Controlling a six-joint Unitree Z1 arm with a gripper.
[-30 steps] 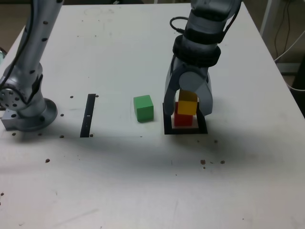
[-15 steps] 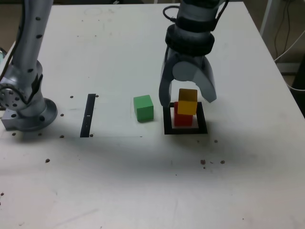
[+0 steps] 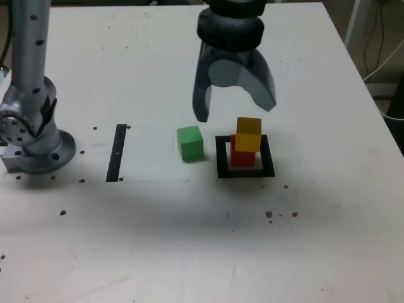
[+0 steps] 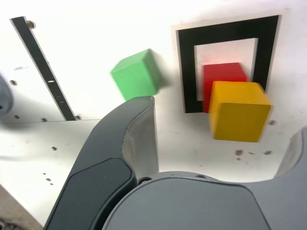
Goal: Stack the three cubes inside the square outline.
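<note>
A yellow cube (image 3: 249,134) sits on a red cube (image 3: 242,156) inside the black square outline (image 3: 221,165) on a white table (image 3: 189,233), the two-block stack standing slightly right of centre in the exterior view; the upper block is set a little askew on the lower one, overhanging toward the exterior view's right. The green cube (image 3: 190,142) rests alone on the table just to the left of the outline in that view, apart from its tape edge and untouched. Above and on the far side of the stack, the arm's gripper (image 3: 234,112) hangs in the air with its two dark jaws spread wide and nothing between them, one fingertip over the gap between the green cube and the outline, the other above the far right of the stack. The wrist view looks down past the parted jaws at the yellow cube (image 4: 238,111), the red cube (image 4: 223,76) and the green cube (image 4: 136,75). Farther left in the exterior view lies a narrow black strip (image 3: 117,152), and beyond it the arm's grey base (image 3: 35,142) near the table's left edge. Small dark specks dot the near half of the table.
</note>
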